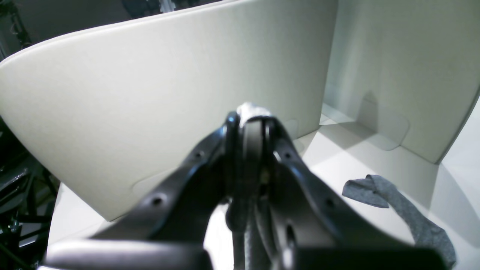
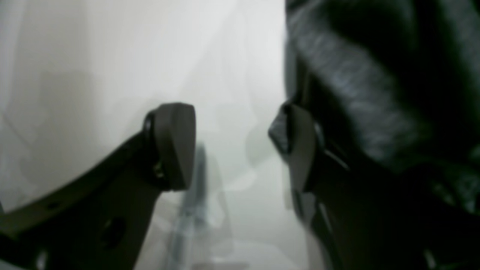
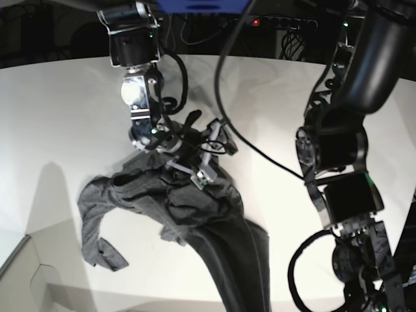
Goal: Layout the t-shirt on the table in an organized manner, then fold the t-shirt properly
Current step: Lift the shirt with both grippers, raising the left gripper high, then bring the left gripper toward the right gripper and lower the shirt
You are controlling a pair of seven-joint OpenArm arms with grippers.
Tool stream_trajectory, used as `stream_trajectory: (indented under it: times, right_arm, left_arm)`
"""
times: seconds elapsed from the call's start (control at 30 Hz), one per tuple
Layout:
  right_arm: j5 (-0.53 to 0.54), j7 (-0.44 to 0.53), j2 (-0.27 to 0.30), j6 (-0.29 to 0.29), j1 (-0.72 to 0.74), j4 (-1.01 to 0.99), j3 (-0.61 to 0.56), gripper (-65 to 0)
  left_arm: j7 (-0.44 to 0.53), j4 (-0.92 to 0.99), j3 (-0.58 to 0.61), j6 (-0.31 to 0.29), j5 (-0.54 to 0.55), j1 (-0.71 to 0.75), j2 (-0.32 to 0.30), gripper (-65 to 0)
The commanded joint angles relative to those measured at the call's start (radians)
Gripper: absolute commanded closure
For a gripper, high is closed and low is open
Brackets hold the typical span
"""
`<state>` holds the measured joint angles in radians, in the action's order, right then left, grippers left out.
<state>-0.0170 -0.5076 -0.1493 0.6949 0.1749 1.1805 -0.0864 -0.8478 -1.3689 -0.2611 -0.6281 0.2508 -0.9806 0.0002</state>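
The dark grey t-shirt (image 3: 195, 208) lies bunched on the white table (image 3: 65, 117), with one part running off the bottom edge of the base view. My left gripper (image 1: 255, 120) is shut on the t-shirt (image 1: 255, 109): a bit of grey cloth shows at its tips and more hangs below the jaws. A loose sleeve (image 1: 401, 210) rests on the table beyond it. My right gripper (image 3: 209, 157) hovers over the upper edge of the heap. It stands open (image 2: 234, 146) with nothing between its fingers, and its right finger (image 2: 298, 146) is against the cloth (image 2: 356, 93).
White upright panels (image 1: 168, 93) stand close behind the left gripper, and their corner (image 3: 29, 260) shows at the bottom left of the base view. Dark cables (image 3: 227, 65) hang over the table's far side. The left arm (image 3: 338, 143) stands at the right.
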Motion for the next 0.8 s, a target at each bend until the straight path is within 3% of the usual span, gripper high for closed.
stream_trajectory:
  times: [0.0, 0.1, 0.17, 0.23, 0.33, 0.43, 0.63, 0.77]
  right_arm:
    - [0.019, 0.03, -0.008, 0.003, 0.018, 0.002, -0.003, -38.4]
    - [0.018, 0.066, -0.008, 0.003, 0.022, -0.063, -0.003, -37.2]
    - [0.018, 0.088, -0.008, 0.003, 0.024, -0.095, -0.003, -32.5]
    - [0.018, 0.096, -0.008, 0.003, 0.024, -0.107, -0.009, -22.8]
    - [0.018, 0.085, -0.008, 0.003, 0.022, -0.107, -0.011, 0.0]
    - [0.018, 0.048, -0.008, 0.003, 0.01, -0.064, -0.049, 0.0]
    - [0.013, -0.001, -0.008, 0.003, -0.122, 0.24, -0.407, 0.0]
    - [-0.016, -0.01, -0.008, 0.003, -0.153, 0.255, -0.476, 0.0]
  left_arm:
    - [0.035, -0.016, 0.0, 0.004, 0.017, -0.045, -0.002, 0.0]
    - [0.035, -0.016, 0.0, 0.004, 0.017, -0.034, -0.002, 0.0]
    - [0.035, -0.016, 0.0, 0.004, 0.017, -0.033, -0.002, 0.0]
    - [0.035, -0.016, 0.0, 0.004, 0.017, -0.033, -0.002, 0.0]
    - [0.035, -0.016, 0.0, 0.004, 0.017, -0.033, -0.002, 0.0]
    - [0.035, -0.016, 0.0, 0.004, 0.017, -0.033, -0.002, 0.0]
    - [0.035, -0.016, 0.0, 0.004, 0.015, -0.033, -0.002, 0.0]
    - [0.028, -0.016, 0.0, 0.004, 0.015, -0.033, -0.004, 0.0]
